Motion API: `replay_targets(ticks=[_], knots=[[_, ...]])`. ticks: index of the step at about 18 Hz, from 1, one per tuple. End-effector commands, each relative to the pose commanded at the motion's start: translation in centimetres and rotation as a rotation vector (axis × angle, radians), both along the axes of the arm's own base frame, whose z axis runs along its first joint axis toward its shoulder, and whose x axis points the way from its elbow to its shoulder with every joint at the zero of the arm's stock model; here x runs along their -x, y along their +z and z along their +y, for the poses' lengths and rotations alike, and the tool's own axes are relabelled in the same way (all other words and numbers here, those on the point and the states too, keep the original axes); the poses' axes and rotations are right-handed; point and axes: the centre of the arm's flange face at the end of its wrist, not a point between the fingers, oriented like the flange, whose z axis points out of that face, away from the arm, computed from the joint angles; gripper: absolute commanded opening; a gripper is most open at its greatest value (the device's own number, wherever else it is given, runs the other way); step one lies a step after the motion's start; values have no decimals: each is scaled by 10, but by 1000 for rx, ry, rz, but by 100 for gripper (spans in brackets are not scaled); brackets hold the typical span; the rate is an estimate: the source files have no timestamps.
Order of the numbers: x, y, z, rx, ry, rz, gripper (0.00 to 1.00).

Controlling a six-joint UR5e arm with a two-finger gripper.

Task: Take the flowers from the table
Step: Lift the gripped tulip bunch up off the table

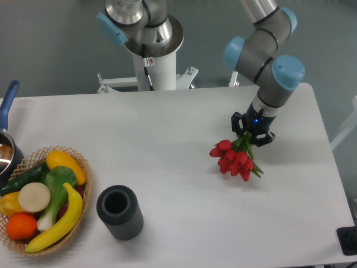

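The flowers (pixel 234 159), a small bunch of red tulip buds with green stems, hang from my gripper (pixel 251 135) over the right part of the white table (pixel 167 145). The gripper is shut on the stems at the bunch's upper right end. The buds point down and to the left, and a faint shadow lies under them on the tabletop. Whether the lowest buds still touch the surface I cannot tell.
A wicker basket of fruit and vegetables (pixel 42 198) sits at the front left. A dark grey cylindrical cup (pixel 119 211) stands beside it. A pan with a blue handle (pixel 6 128) is at the left edge. The robot base (pixel 152 53) stands behind the table.
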Motion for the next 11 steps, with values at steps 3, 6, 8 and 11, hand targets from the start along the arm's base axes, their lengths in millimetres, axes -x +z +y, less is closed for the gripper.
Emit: replay_targets(ticks=[3, 6, 8, 11], knots=[[-8, 33, 6, -74, 51, 21, 32], [-15, 65, 15, -182, 84, 29, 32], [-21, 86, 20, -256, 104, 27, 32], [-30, 121, 25, -363, 123, 33, 32]])
